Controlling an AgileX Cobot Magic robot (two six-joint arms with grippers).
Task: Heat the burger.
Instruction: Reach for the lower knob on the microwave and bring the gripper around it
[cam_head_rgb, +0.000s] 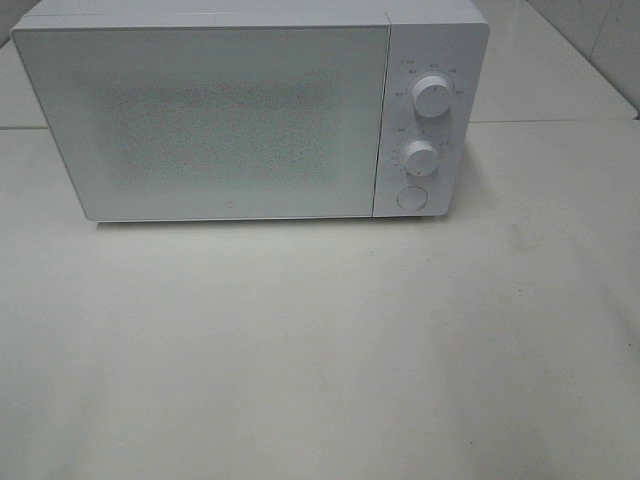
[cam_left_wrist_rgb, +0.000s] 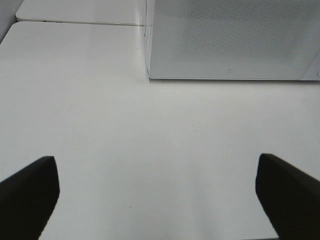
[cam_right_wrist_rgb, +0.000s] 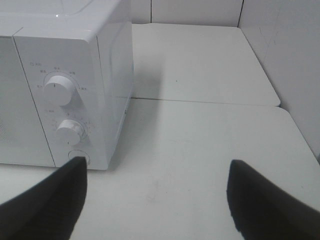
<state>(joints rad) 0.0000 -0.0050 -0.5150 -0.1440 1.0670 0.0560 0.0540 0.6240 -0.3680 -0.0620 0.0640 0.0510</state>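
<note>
L pincer (cam_left_wrist_rgb: 156, 165) wide open; R pincer (cam_right_wrist_rgb: 157, 167) open; microwave (cam_head_rgb: 200, 120) door shut.

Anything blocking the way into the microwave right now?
Yes: the microwave's door is shut across the front, closing off the inside. The left gripper and right gripper hang open and empty over the table before it. No burger shows in any view.

White tabletop (cam_head_rgb: 320, 350), matt and faintly scuffed, bearing a white microwave oven (cam_head_rgb: 250, 110) at its far side. The oven stands upright, door (cam_head_rgb: 200, 120) shut, control panel to the right. A seam (cam_head_rgb: 560, 122) crosses the tabletop beside it.
</note>
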